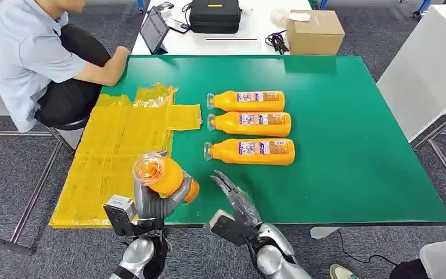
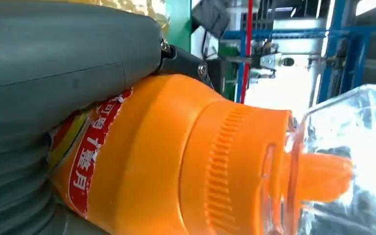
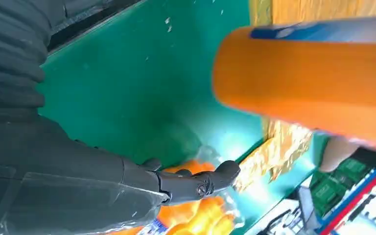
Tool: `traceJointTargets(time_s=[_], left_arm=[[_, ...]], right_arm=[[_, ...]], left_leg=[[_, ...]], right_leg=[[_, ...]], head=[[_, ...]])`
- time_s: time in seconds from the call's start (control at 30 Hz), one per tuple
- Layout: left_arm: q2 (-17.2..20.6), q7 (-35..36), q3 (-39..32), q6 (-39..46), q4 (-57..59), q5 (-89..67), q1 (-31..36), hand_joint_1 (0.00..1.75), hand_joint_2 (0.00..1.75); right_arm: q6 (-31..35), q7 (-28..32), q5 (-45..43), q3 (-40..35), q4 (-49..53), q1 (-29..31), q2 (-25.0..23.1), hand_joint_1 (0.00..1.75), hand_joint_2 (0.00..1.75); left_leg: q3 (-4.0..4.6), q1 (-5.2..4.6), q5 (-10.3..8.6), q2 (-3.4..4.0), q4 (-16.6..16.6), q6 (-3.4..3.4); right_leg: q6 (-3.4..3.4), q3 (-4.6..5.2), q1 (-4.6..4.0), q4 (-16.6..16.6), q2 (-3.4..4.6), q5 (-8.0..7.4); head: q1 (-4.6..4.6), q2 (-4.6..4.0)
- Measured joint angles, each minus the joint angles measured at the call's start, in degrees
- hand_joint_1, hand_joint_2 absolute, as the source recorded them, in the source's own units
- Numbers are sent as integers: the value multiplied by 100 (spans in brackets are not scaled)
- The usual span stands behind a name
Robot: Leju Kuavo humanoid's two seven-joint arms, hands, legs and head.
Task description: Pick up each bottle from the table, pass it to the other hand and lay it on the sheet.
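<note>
My left hand point(image 1: 151, 200) grips an orange bottle point(image 1: 164, 176) with a clear cap, lifted above the table's near edge, cap toward the camera. The left wrist view has that bottle point(image 2: 176, 161) close up against my grey thumb. My right hand point(image 1: 235, 197) is open just right of it, fingers stretched out and holding nothing; its thumb point(image 3: 196, 183) appears in the right wrist view with the held bottle's body point(image 3: 313, 78) blurred ahead. Three more orange bottles point(image 1: 250, 126) lie side by side on the green table point(image 1: 348, 145). The yellow sheet point(image 1: 116, 154) covers the table's left part.
A person in a grey shirt point(image 1: 26, 55) sits at the far left corner, an arm resting on the table edge. Behind the table stand a cardboard box point(image 1: 315, 32), a black case point(image 1: 215, 15) and a tablet point(image 1: 154, 30). A white table point(image 1: 432, 64) stands to the right.
</note>
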State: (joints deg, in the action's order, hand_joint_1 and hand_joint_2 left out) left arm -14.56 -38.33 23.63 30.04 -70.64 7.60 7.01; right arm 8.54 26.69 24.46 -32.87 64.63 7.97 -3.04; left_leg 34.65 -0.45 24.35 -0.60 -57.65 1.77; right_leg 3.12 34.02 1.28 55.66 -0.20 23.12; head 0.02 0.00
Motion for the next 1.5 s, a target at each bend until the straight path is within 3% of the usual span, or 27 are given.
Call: traceJointTargets(time_s=[0.1, 0.2, 0.4, 0.57, 0.73, 0.87, 1.03, 1.23, 1.5], left_arm=[[7, -51, -78, 774, -64, -1398, 27, 175, 175], [-13, -27, -346, 956, -68, -2814, 93, 175, 175], [-271, 104, -1758, 1007, 124, -5371, 412, 175, 175], [-304, 827, -2772, 1007, 460, -7798, 771, 175, 175], [-54, 1883, -3099, 1007, 894, -9049, 1081, 175, 175], [369, 2999, -2778, 1007, 1795, -9568, 1464, 175, 175], [640, 3333, -2323, 864, 3050, -9498, 1966, 175, 175], [699, 3162, -2065, 403, 3834, -8973, 2285, 175, 175], [656, 2953, -1891, -412, 4010, -8127, 2533, 175, 175]], right_arm=[[101, 42, 72, 114, 96, -53, 15, 0, 175], [143, 103, 70, 254, 155, -57, 17, 0, 175], [219, 241, 79, 527, 258, -59, -41, 0, 175], [219, 321, 35, 689, 284, -57, -111, 0, 175], [175, 396, -19, 750, 284, -55, -140, 0, 175], [136, 431, -48, 798, 280, -55, -164, 0, 175], [101, 444, -83, 822, 280, -54, -197, 0, 175], [68, 446, -76, 859, 280, -59, -214, 0, 175], [33, 446, -19, 975, 297, -125, -238, 0, 175]], left_leg=[[0, 0, -1, -1, 0, 0], [-2, 0, -1, 0, 0, 0], [-5, 1, -3, 3, 0, -2], [-4, 3, -4, 8, 0, -2], [-3, 3, -4, -2, 0, -2], [-3, 4, -5, -1, 0, -2], [-2, 2, -6, 1, 0, -1], [-3, 1, -5, -6, -1, -1], [-25, 1, -5, -11, 0, -1]], right_leg=[[0, -1, 0, 0, 0, 0], [0, -1, 0, 0, 0, -1], [0, -1, -1, 1, 1, -1], [0, 0, -2, 3, 1, -1], [0, -1, -2, 3, 0, -1], [-1, 0, -2, 3, 0, -1], [0, -1, -1, 4, 1, -2], [1, -4, 0, 3, -3, -1], [-1, -26, 0, 2, -4, 0]], head=[[0, 0], [0, 0], [-2, 0], [0, 0], [0, 0], [0, 0], [0, 0], [0, 0], [0, 0]])
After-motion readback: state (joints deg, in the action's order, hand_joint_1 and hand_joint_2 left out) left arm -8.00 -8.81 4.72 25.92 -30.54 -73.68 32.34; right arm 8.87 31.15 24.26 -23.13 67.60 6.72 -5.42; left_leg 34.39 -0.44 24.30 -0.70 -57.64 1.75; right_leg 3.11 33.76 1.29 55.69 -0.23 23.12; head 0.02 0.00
